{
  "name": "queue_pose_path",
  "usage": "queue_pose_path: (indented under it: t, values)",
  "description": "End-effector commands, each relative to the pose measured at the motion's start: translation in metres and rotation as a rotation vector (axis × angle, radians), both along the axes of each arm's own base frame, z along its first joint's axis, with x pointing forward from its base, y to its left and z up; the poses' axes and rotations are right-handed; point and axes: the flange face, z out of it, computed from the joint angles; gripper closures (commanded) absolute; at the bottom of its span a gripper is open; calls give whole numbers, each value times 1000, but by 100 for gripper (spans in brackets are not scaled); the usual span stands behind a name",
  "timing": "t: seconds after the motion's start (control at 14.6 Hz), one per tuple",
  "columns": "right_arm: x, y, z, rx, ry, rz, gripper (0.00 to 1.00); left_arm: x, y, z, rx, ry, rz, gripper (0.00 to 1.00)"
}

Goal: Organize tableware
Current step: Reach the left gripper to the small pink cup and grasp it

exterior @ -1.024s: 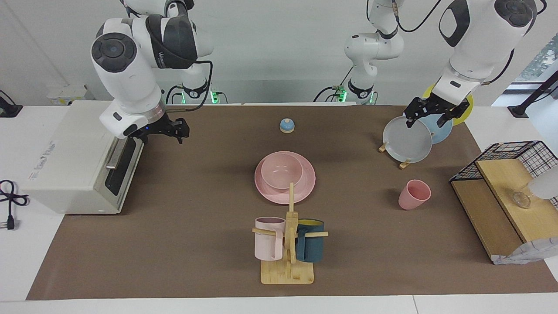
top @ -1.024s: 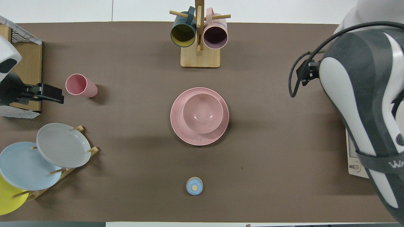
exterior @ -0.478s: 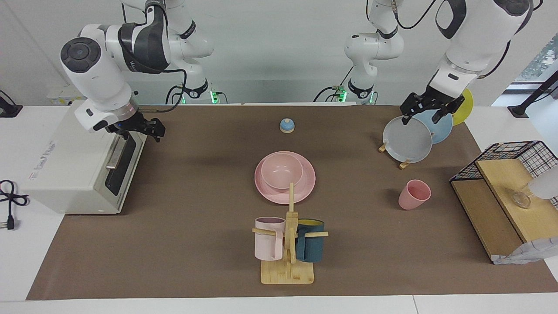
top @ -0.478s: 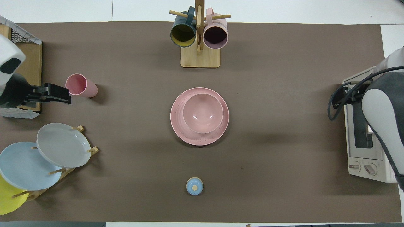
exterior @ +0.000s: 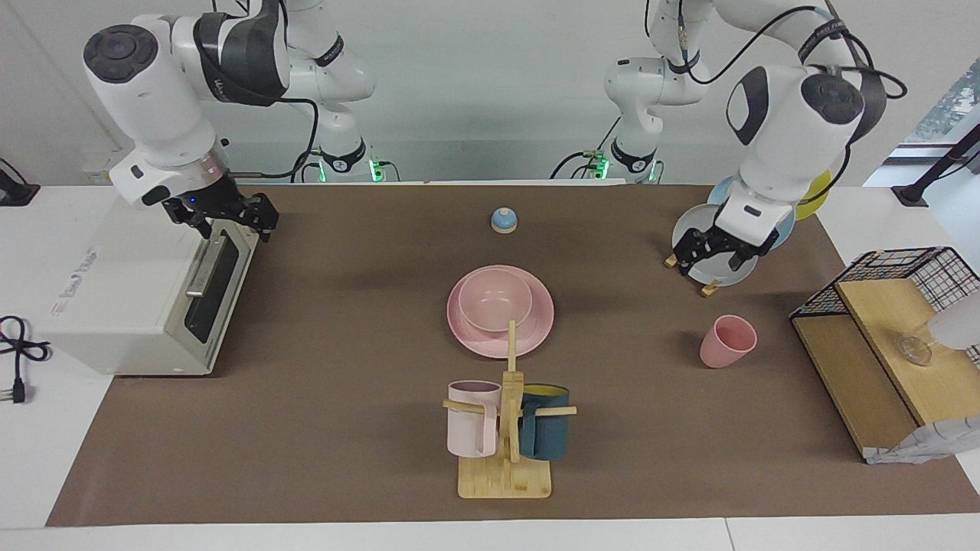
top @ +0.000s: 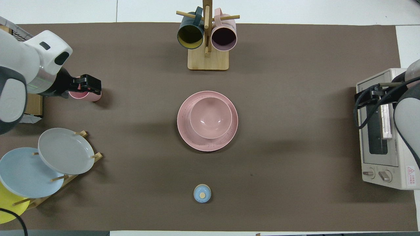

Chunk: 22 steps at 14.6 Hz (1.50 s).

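Observation:
The salmon-pink plate (exterior: 537,330) lies at the middle of the mat, and the pink bowl (exterior: 494,300) sits in it; both also show in the overhead view, the plate (top: 183,132) and the bowl (top: 210,117). The pink cup (exterior: 727,341) stands upright toward the left arm's end. My left gripper (exterior: 713,264) hangs open in the air in front of the grey plate, above the cup and not touching it. In the overhead view the left gripper (top: 86,87) covers most of the cup (top: 88,96). My right gripper (exterior: 230,218) is open and empty over the toaster oven's top edge.
A toaster oven (exterior: 130,291) stands at the right arm's end. A rack of grey, blue and yellow plates (top: 65,150) is nearer the robots than the cup. A mug tree (exterior: 505,428) stands at the table's edge farthest from the robots. A small blue bell (exterior: 504,220) and a wire shelf (exterior: 880,329) are also there.
My left gripper has come down and moved over the cup. My right arm has swung away from the mat to over the toaster oven.

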Motion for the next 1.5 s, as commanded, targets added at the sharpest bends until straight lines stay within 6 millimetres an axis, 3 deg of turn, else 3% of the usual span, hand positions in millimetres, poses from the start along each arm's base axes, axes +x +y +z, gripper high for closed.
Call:
queue_pose_path:
  t: [0.0, 0.2, 0.41, 0.89, 1.02, 1.09, 1.16, 1.23, 1.43]
  values:
    - [2, -1, 5, 53, -24, 12, 0, 23, 27, -28, 21, -15, 30, 1]
    - [-1, -1, 7, 56, -27, 15, 0, 36, 44, -44, 20, -49, 53, 2]
    - [-4, 1, 14, 57, -36, 18, 0, 39, 43, -78, 14, -67, 54, 2]
    - [-1, 2, 8, 58, -25, 16, 0, 47, 45, -114, 11, -70, 58, 9]
    - [-1, 1, 9, 58, -25, 14, 0, 44, 46, -125, 11, -59, 57, 21]
    - [-1, 0, 7, 58, -22, 13, 0, 41, 45, -131, 13, -54, 53, 47]
    - [-1, 0, 7, 57, -23, 10, 0, 40, 47, -132, 14, -50, 53, 79]
    - [-1, -3, 8, 57, -24, 5, 0, 39, 47, -132, 15, -44, 36, 100]
    - [-3, 0, 11, 58, -29, 8, 0, 39, 49, -130, 23, -37, -13, 100]
